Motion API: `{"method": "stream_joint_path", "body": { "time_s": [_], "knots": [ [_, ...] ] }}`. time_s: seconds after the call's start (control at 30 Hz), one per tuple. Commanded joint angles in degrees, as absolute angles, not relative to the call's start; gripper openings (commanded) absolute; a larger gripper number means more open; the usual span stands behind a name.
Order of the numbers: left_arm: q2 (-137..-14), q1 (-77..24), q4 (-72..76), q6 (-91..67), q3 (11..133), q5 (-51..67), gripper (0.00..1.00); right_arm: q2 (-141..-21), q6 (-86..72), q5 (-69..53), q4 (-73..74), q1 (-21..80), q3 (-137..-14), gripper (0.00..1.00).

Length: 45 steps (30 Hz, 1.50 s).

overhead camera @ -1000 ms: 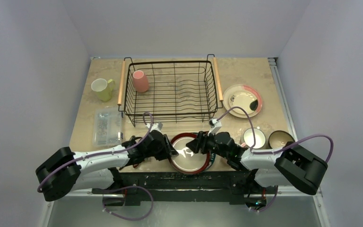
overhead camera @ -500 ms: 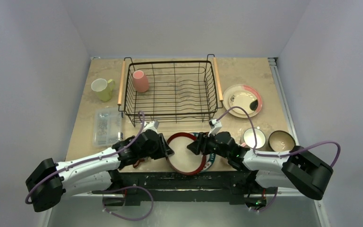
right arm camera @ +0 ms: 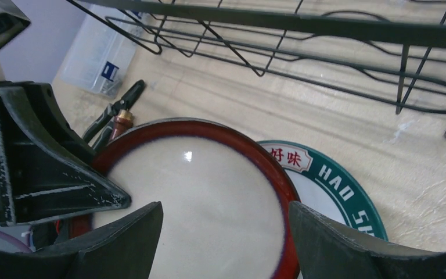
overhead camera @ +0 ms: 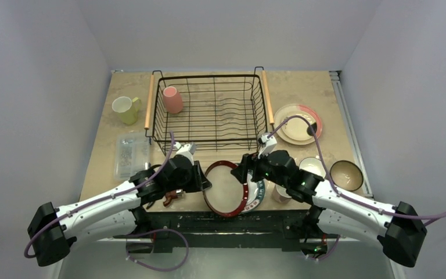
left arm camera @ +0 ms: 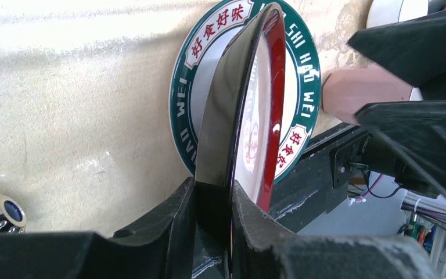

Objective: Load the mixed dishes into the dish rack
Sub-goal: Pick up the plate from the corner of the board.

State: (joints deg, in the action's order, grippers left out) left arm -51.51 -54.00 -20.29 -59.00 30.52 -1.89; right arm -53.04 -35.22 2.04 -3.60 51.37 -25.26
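The glossy red plate (overhead camera: pixel 225 189) (right arm camera: pixel 209 197) stands tilted up on its edge near the table's front. My left gripper (overhead camera: pixel 205 181) (left arm camera: pixel 213 197) is shut on its left rim (left arm camera: pixel 244 116). My right gripper (overhead camera: pixel 241 173) (right arm camera: pixel 226 221) hangs open just off the plate's right face, touching nothing. Behind them stands the black wire dish rack (overhead camera: pixel 209 76) (right arm camera: pixel 279 23) with a pink mug (overhead camera: pixel 172 99) in its left corner. On the table are a yellow-green mug (overhead camera: pixel 126 110), a cream plate (overhead camera: pixel 298 123), a white mug (overhead camera: pixel 312 168) and a dark bowl (overhead camera: pixel 345 174).
A green-rimmed plate with lettering (left arm camera: pixel 189 75) (right arm camera: pixel 337 180) lies flat under the red plate. A clear plastic box (overhead camera: pixel 130 154) (right arm camera: pixel 99 58) sits left of the rack. Pliers (overhead camera: pixel 171 197) (right arm camera: pixel 116 113) lie by my left gripper.
The red plate went from lying nearly flat to standing on edge, lifted by my left gripper. My right gripper let go of it, opened wider and drew back a little.
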Motion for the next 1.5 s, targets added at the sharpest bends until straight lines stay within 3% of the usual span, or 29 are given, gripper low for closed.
{"method": "stream_joint_path", "body": {
  "time_s": [0.0, 0.4, 0.6, 0.7, 0.97, 1.13, 1.27, 1.47],
  "knots": [
    [-47.68, -53.70, -15.69, -57.54, 34.36, -0.26, 0.00, -50.85, -30.26, 5.62, 6.86, 51.59, -31.37, 0.81],
    [-43.86, -53.40, -20.98, -54.79, 41.35, 2.58, 0.00, -48.51, -27.36, 6.79, 16.42, 51.56, -41.27, 0.84],
    [-44.52, -52.96, -21.28, -51.63, 45.79, 6.45, 0.00, -44.51, -24.10, 11.18, 21.88, 51.55, -45.88, 0.98],
    [-44.89, -52.41, -21.62, -50.13, 47.71, 8.16, 0.00, -44.63, -22.67, 10.75, 24.37, 50.62, -48.66, 0.99],
    [-45.81, -46.89, -22.59, -45.31, 50.89, 19.27, 0.00, -47.10, -19.04, -14.41, 25.77, 32.47, -54.67, 0.99],
    [-44.30, -46.23, -24.45, -42.61, 51.73, 22.04, 0.00, -48.03, -20.76, -26.70, 21.40, 28.47, -51.91, 0.99],
    [-43.42, -45.86, -25.12, -41.41, 51.73, 23.47, 0.00, -50.38, -21.46, -47.78, 13.49, 27.24, -48.98, 0.99],
    [-43.60, -45.70, -24.97, -39.31, 53.18, 29.04, 0.00, -53.98, -22.56, -54.68, 9.09, 27.47, -44.69, 0.98]
  ]
}}
